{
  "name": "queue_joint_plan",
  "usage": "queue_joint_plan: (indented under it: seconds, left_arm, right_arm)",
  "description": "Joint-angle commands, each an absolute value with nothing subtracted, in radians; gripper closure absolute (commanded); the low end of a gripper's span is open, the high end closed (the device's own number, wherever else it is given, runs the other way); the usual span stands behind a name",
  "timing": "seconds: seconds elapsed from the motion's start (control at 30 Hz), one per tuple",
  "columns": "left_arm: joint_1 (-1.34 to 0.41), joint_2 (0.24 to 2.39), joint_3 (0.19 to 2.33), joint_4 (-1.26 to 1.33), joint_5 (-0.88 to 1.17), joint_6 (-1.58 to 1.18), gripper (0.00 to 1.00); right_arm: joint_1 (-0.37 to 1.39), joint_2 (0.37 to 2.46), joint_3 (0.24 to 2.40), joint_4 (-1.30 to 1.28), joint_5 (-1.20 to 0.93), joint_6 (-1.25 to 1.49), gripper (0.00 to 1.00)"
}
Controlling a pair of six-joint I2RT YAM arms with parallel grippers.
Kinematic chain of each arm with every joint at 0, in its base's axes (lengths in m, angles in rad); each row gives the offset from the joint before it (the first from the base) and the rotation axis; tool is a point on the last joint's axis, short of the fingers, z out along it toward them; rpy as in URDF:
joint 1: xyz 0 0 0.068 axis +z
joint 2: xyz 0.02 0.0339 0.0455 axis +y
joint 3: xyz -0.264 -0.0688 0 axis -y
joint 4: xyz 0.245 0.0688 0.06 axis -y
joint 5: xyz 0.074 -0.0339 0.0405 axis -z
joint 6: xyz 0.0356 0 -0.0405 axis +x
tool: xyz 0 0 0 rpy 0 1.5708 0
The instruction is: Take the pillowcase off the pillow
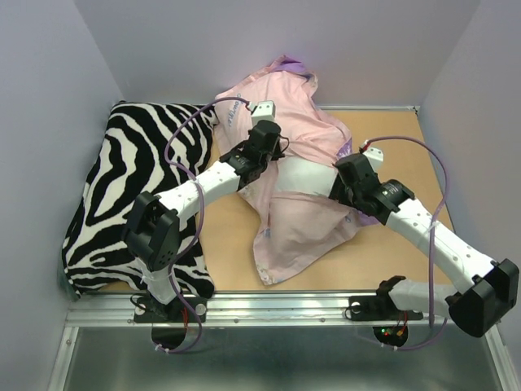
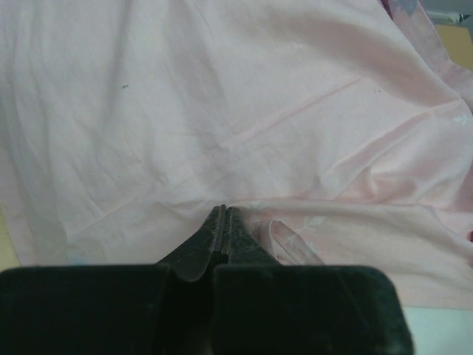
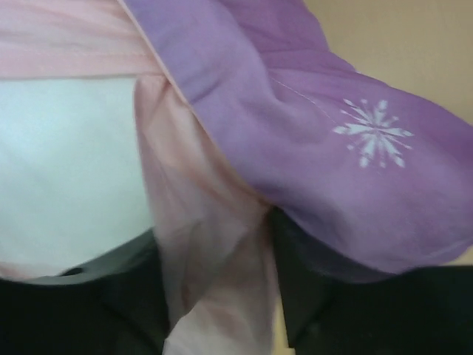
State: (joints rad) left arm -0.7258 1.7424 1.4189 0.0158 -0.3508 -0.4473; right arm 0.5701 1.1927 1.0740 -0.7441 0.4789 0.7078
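Observation:
The pillowcase (image 1: 305, 220) lies crumpled across the middle of the table with its pale pink inside outward and a purple edge at the back. A band of the white pillow (image 1: 303, 174) shows between the two grippers. My left gripper (image 1: 273, 148) is shut, its tips pinching pink pillowcase fabric (image 2: 244, 111); the left gripper (image 2: 224, 212) shows creases running out from its tips. My right gripper (image 1: 342, 186) is closing on a bunched fold of the pillowcase (image 3: 214, 244). In the right wrist view the right gripper (image 3: 218, 303) has the white pillow (image 3: 66, 163) on its left and purple snowflake fabric (image 3: 355, 140) draped over it.
A black-and-white zebra-striped pillow (image 1: 130, 195) fills the table's left side beside my left arm. Bare wooden table (image 1: 399, 147) shows at the right and front. Grey walls enclose three sides. A metal rail (image 1: 277, 308) runs along the near edge.

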Motion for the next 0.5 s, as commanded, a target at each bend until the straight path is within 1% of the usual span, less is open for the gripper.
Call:
queue_joint_plan:
  seconds: [0.0,0.03,0.07,0.1,0.13,0.2,0.23,0.27,0.3,0.33,0.37,0.4,0.43,0.47]
  left_arm:
    - [-0.721,1.738,1.47,0.003,-0.394,-0.428,1.0]
    - [-0.716,1.733,1.468,0.002,-0.393,-0.429,1.0]
    - [-0.71,1.727,1.465,0.002,-0.391,-0.431,1.0]
    - [-0.7,1.715,1.454,0.002,-0.391,-0.431,1.0]
    - [-0.684,1.697,1.448,0.002,-0.391,-0.437,1.0]
    - [-0.667,1.68,1.425,0.002,-0.379,-0.437,1.0]
    - [-0.661,1.669,1.417,0.002,-0.379,-0.437,1.0]
    - [-0.657,1.657,1.41,0.002,-0.377,-0.439,1.0]
    - [-0.654,1.64,1.398,0.002,-0.376,-0.439,1.0]
    - [-0.652,1.631,1.393,0.002,-0.376,-0.43,1.0]
    - [-0.652,1.62,1.388,0.002,-0.368,-0.428,1.0]
    - [-0.652,1.614,1.384,0.002,-0.358,-0.422,1.0]
    - [-0.653,1.612,1.382,0.002,-0.336,-0.413,1.0]
    - [-0.655,1.612,1.382,0.002,-0.274,-0.4,1.0]
  right_arm:
    - [0.552,1.079,0.997,-0.802,0.6,0.739,0.59]
    - [0.546,1.069,0.979,-0.807,0.604,0.75,0.7]
    - [0.545,1.06,0.962,-0.813,0.609,0.764,0.78]
    - [0.542,1.04,0.924,-0.821,0.629,0.805,0.89]
    - [0.541,1.025,0.902,-0.821,0.638,0.858,0.93]
    - [0.54,0.967,0.818,-0.799,0.65,0.916,0.97]
    - [0.54,0.942,0.818,-0.769,0.646,0.928,0.98]
    - [0.54,0.918,0.742,-0.731,0.629,0.933,0.99]
    - [0.54,0.885,0.704,-0.686,0.561,0.931,0.99]
    - [0.54,0.829,0.668,-0.564,0.507,0.917,0.99]
    - [0.54,0.798,0.576,-0.484,0.442,0.882,0.99]
    - [0.54,0.776,0.537,-0.345,0.334,0.873,0.99]
    - [0.538,0.763,0.494,-0.283,0.289,0.861,0.99]
    - [0.54,0.758,0.441,-0.229,0.252,0.833,0.99]
